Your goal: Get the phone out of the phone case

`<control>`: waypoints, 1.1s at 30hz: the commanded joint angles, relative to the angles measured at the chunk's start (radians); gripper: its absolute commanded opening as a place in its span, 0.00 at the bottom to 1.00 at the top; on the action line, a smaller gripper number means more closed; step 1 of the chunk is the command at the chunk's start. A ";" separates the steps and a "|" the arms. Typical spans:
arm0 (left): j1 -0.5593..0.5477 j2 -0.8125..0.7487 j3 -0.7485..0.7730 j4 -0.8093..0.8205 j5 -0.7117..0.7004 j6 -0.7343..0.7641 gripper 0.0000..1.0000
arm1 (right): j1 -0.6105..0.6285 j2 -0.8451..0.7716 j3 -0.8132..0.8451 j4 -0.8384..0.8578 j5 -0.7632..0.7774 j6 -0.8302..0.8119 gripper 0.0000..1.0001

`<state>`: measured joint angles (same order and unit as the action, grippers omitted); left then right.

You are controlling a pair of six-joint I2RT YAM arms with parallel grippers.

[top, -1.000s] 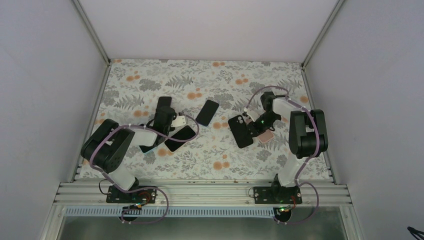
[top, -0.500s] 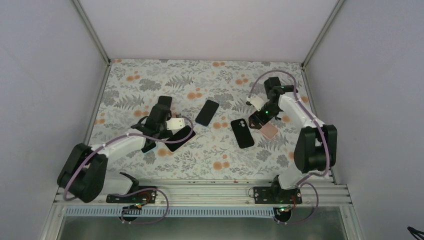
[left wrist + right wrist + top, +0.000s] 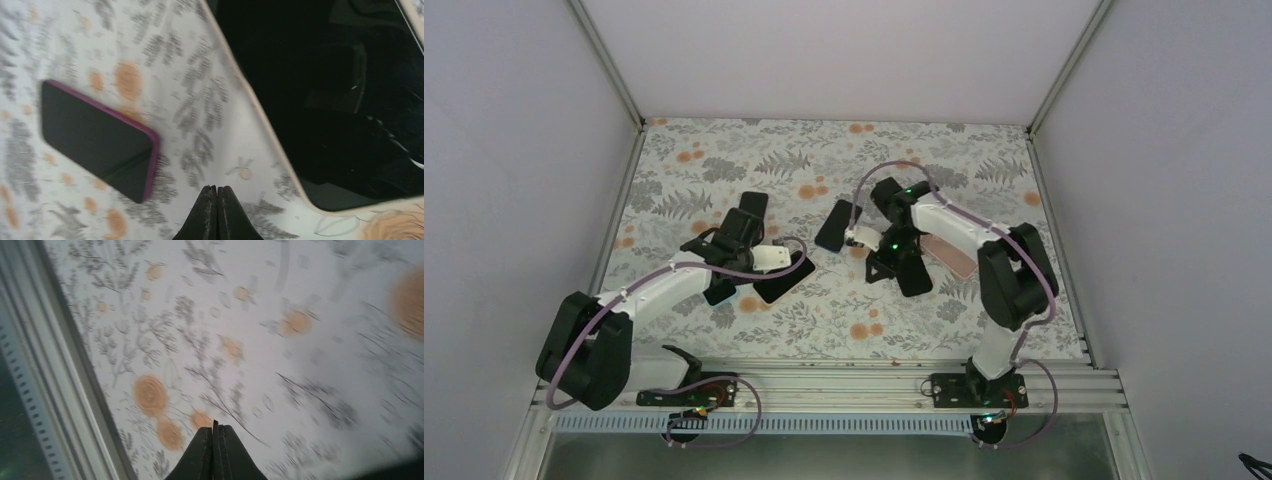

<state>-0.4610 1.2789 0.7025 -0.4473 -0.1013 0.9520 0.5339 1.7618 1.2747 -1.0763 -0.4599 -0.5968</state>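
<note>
Over the flowered tablecloth, a big shift on the right side. Swung in from right of centre to the middle within the last second, the right gripper, fingers pressed together and empty, now by the black phone. Just beside that phone, the pink case, lying bare. Probably one pair already separated.

Same for the left gripper: pressed together, empty, also moved, over a beige-rimmed phone. Nearby, a purple-cased phone, seemingly not yet stripped.

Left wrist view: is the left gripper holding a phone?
No, the left gripper is shut on nothing, with the purple-edged phone lying apart on the table.
</note>
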 commanded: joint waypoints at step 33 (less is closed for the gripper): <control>0.070 0.168 -0.089 -0.133 0.269 0.001 0.02 | 0.173 0.491 0.382 0.077 -0.173 0.033 0.04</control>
<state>-0.3859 1.4067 0.6224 -0.4271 0.0799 0.9340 0.6991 2.2230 1.6070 -1.0115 -0.6064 -0.5911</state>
